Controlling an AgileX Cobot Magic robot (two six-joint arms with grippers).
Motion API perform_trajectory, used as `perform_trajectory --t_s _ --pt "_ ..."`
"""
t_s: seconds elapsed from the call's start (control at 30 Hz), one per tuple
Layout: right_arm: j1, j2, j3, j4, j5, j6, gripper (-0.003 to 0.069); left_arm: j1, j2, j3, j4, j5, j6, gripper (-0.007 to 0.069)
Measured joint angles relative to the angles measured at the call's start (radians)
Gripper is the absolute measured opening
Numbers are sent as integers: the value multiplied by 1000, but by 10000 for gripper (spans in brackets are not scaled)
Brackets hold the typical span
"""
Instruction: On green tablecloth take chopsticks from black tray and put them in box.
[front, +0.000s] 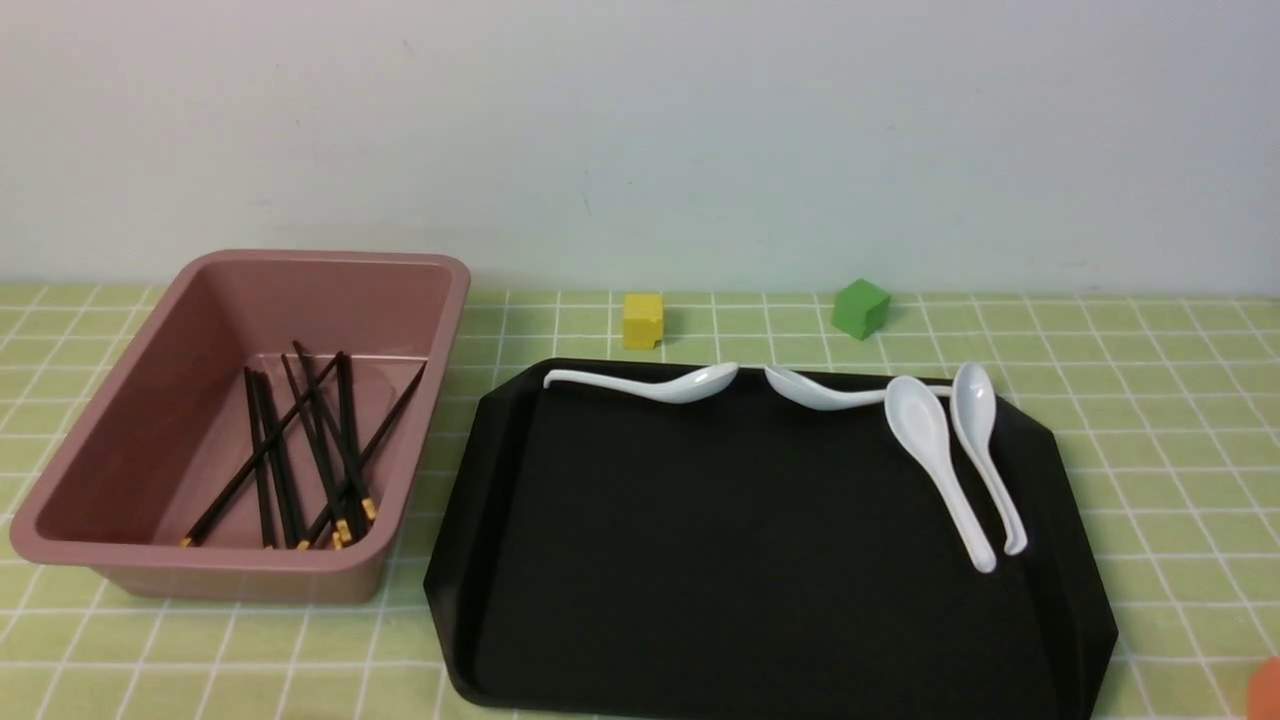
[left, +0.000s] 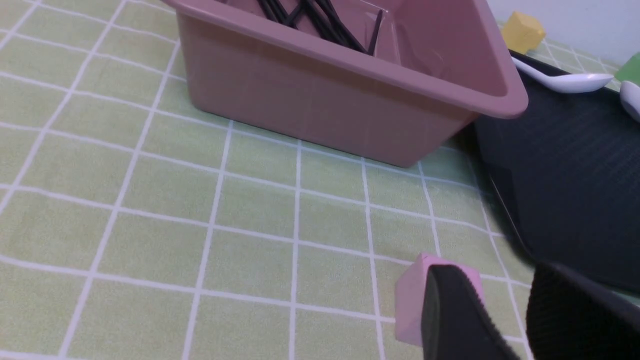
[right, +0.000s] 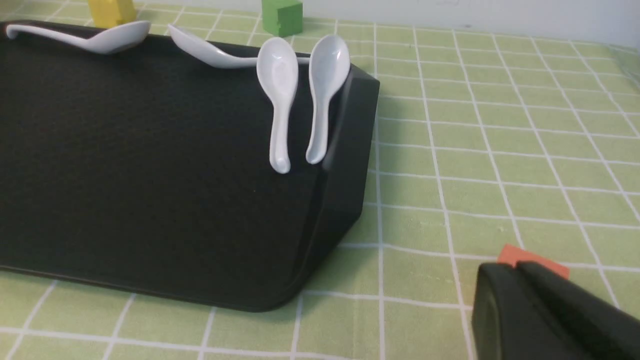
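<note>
The pink box (front: 100, 420) stands on the green tablecloth (front: 1150, 400) at the left. Several black chopsticks (front: 300, 450) with gold ends lie crossed inside it. They also show in the left wrist view (left: 320, 20), inside the box (left: 325, 110). The black tray (front: 750, 540) lies in the middle and I see no chopsticks on it. Neither gripper shows in the front view. My left gripper (left: 505, 320) is open and empty, well above the cloth in front of box and tray (left: 565, 175). My right gripper (right: 517, 270) is shut and empty, beside the tray's right corner (right: 345, 200).
Several white spoons (front: 935, 440) lie along the tray's far and right edges. A yellow cube (front: 642, 320) and a green cube (front: 860, 308) sit behind the tray. A pink cube (left: 410, 300) lies behind my left fingers. An orange block (right: 532, 260) lies behind my right fingers.
</note>
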Motion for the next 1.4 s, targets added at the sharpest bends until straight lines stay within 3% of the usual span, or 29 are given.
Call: perform_trajectory --t_s 1.4 --pt "0 0 -1 2 5 0 97 0 0 0 0 0 0 238"
